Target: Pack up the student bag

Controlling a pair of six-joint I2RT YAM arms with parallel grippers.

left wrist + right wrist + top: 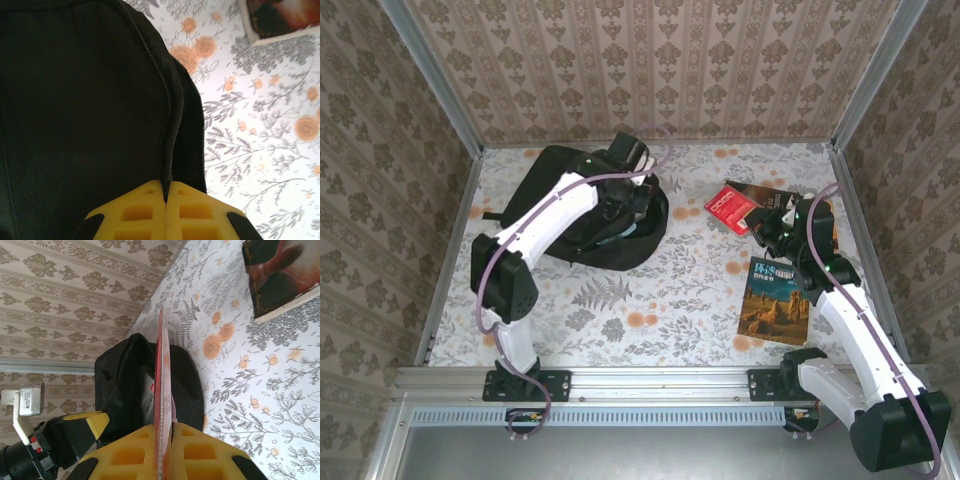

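Bright, even light; soft close-up blur

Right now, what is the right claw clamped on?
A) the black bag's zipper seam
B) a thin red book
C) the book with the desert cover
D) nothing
B: in the right wrist view the right claw is shut on a thin red book seen edge-on, while the zipper seam of the student bag sits pinched in the left claw.

The bag (560, 190) is black, the table (670, 290) white with grey leaves and orange flowers, the walls (650, 60) beige damask stripes, the far book (728, 210) red, the near book (776, 300) blue over ochre, the fingers (145, 212) yellow.
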